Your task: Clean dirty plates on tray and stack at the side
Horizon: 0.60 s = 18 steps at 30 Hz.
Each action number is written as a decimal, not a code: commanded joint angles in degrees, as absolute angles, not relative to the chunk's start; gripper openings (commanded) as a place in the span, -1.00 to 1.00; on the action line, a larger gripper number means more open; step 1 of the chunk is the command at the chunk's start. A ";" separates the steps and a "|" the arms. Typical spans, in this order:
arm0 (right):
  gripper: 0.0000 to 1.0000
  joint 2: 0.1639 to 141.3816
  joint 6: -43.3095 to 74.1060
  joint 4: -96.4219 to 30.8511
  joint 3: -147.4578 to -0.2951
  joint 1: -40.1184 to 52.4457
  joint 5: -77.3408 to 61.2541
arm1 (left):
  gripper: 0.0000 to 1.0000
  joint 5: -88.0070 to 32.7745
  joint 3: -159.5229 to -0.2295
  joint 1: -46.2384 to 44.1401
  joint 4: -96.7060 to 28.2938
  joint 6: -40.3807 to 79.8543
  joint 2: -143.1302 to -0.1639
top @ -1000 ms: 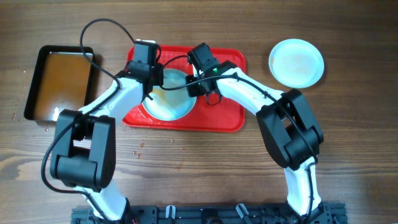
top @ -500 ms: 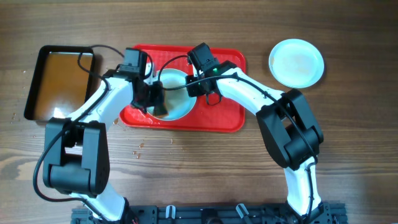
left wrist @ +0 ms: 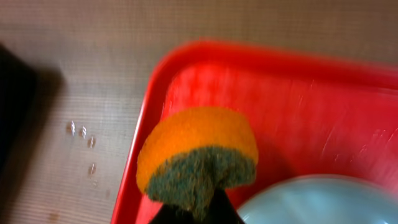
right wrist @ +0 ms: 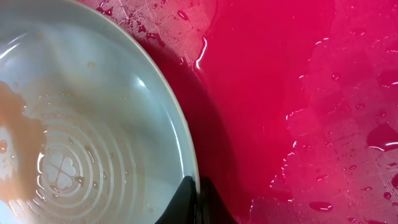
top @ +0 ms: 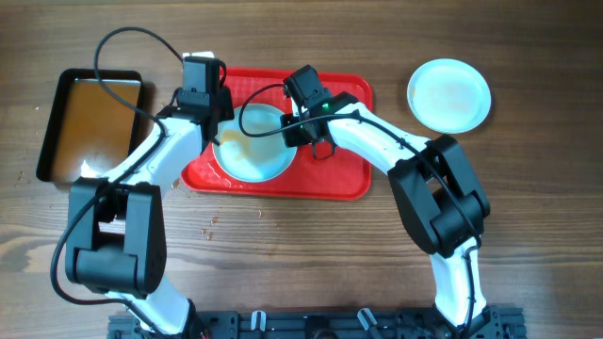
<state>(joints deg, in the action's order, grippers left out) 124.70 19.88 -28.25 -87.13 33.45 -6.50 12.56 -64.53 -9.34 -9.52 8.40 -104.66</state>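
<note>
A pale mint plate (top: 252, 146) lies tilted on the red tray (top: 330, 174); it holds an orange-brown smear, also seen in the right wrist view (right wrist: 81, 137). My right gripper (top: 300, 132) is shut on the plate's right rim (right wrist: 198, 198) and props it up. My left gripper (top: 213, 132) is shut on an orange and green sponge (left wrist: 198, 158) at the plate's left edge, over the tray's corner (left wrist: 155, 106). A second plate (top: 449, 94) lies on the table at the far right. A third plate is not in view.
A black pan of brownish water (top: 89, 122) stands left of the tray. Water drops lie on the wood beside the tray (left wrist: 81, 134) and on the wet tray surface (right wrist: 323, 124).
My left gripper with the sponge swung down across the plate's left part, then back up to its upper left edge. The right arm and plate have stayed put.
</note>
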 commanded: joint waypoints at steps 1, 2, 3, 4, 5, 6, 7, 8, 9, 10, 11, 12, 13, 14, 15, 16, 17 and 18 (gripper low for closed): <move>-0.91 126.98 19.44 -29.69 -85.38 33.21 -4.27 | -0.92 6.59 -64.84 -8.62 -6.85 19.90 -103.44; -0.91 126.93 19.46 -30.00 -85.38 33.21 -4.27 | -0.92 0.93 -64.84 -7.84 -7.05 21.63 -101.82; -0.92 126.48 19.14 -30.20 -85.49 33.21 -4.27 | -0.92 -7.18 -64.84 -6.26 -7.73 21.91 -99.11; -0.91 125.82 18.02 -30.37 -85.67 33.15 -4.27 | -0.92 -10.09 -64.84 -5.48 -8.80 21.91 -97.71; -0.91 124.77 16.97 -30.59 -85.95 33.15 -3.90 | -0.92 -12.51 -64.84 -4.16 -11.42 21.91 -95.42; -0.92 123.83 16.14 -30.61 -86.24 33.15 -3.66 | -0.92 -12.62 -64.84 -3.38 -13.50 21.91 -94.13; -0.91 121.38 15.03 -30.44 -86.70 33.15 -2.48 | -0.92 -11.88 -64.84 -1.39 -18.74 21.87 -91.44; -0.91 119.26 15.00 -30.13 -86.89 33.15 -0.10 | -0.92 -11.18 -64.84 0.05 -22.26 21.87 -90.39; -0.91 117.19 14.83 -30.09 -87.02 33.17 3.22 | -0.92 -10.41 -64.84 1.91 -26.15 21.85 -90.08; -0.91 115.55 13.61 -30.33 -87.02 33.17 5.69 | -0.92 -10.46 -64.82 3.40 -29.39 21.89 -90.17; -0.91 113.10 11.53 -31.00 -87.02 33.17 9.56 | -0.92 -10.46 -64.82 4.29 -32.05 21.89 -90.43; -0.92 110.61 9.89 -31.59 -87.02 33.17 13.98 | -0.92 -10.44 -64.82 4.89 -34.35 21.87 -90.67; -0.91 107.59 7.68 -31.75 -87.02 33.23 19.73 | -0.92 -10.46 -64.82 5.04 -36.58 21.87 -91.07; -0.91 105.89 6.02 -31.55 -87.02 33.36 23.05 | -0.92 -10.72 -64.82 4.95 -37.10 21.87 -91.33; -0.91 103.07 1.96 -30.96 -87.02 33.74 28.21 | -0.92 -11.57 -64.82 4.47 -37.39 21.87 -91.70; -0.91 101.65 -1.26 -30.63 -87.02 34.02 30.48 | -0.92 -12.23 -64.82 4.14 -37.36 21.87 -91.85; -0.91 100.20 -4.84 -30.24 -87.02 34.48 32.95 | -0.92 -12.86 -64.79 3.68 -37.34 21.89 -91.90; -0.91 98.41 -8.88 -29.45 -87.02 35.40 36.99 | -0.92 -13.08 -64.82 2.85 -37.36 21.89 -91.90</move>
<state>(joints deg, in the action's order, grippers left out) 102.74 2.59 -30.63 -86.72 33.67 23.70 -10.52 -64.93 4.40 -37.34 21.39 -91.18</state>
